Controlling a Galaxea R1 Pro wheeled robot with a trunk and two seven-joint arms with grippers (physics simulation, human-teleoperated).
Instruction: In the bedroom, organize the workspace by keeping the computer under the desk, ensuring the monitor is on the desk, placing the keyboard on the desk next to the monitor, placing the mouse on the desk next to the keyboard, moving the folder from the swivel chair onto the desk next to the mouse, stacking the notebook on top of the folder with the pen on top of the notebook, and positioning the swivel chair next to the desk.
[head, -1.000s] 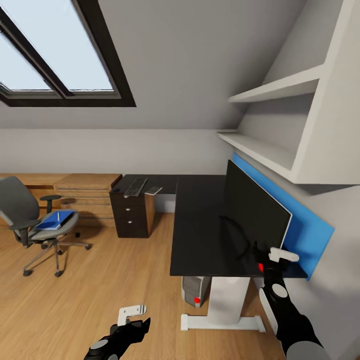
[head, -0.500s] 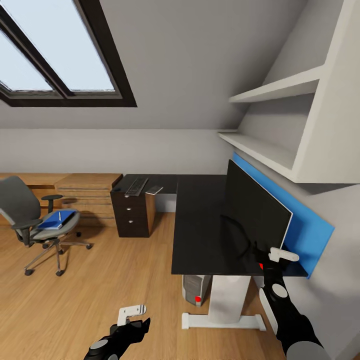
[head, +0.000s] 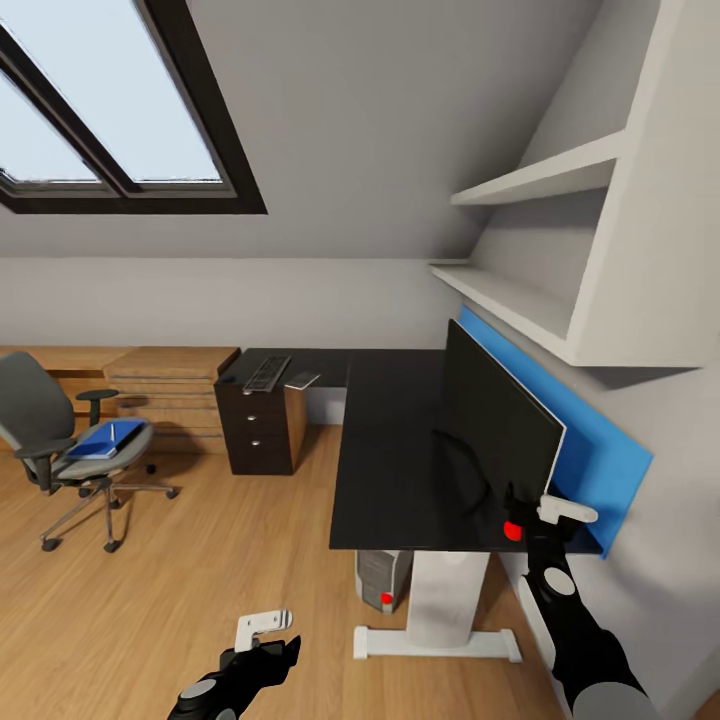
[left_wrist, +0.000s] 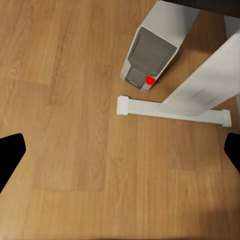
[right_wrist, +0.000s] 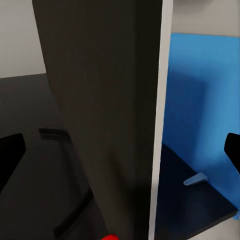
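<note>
Bench (head: 395, 450): L-shaped, black-topped, with a blue back panel (head: 600, 450) and a black drawer unit (head: 255, 430), occupying the centre and 3 o'clock of the head view.

Swivel chair (head: 45, 430): grey, standing on the wooden floor (head: 200, 560) at 9 o'clock, well apart from the bench.

Monitor (head: 495, 430): black screen, standing upright on the bench top beside the blue panel; its near corner is showing a red dot (head: 513, 530).

Computer (head: 383, 578): silver-grey tower, sitting on the floor under the bench, just beside the white leg (head: 445, 600).

Folder (head: 95, 442): bright blue, lying on the chair seat with a pale slim pen (head: 113, 432) on top.

Keyboard (head: 267, 373): lying on the far end of the bench above the drawers; the mouse (head: 231, 380) is resting at its 9 o'clock side, the notebook (head: 303, 380) at its 3 o'clock side.

Right gripper (head: 528, 515): fingers spread wide, straddling the monitor's near edge without closing on it.

Left gripper (head: 262, 628): hanging over bare floor at 7 o'clock, fingers wide apart, holding nothing.
</note>
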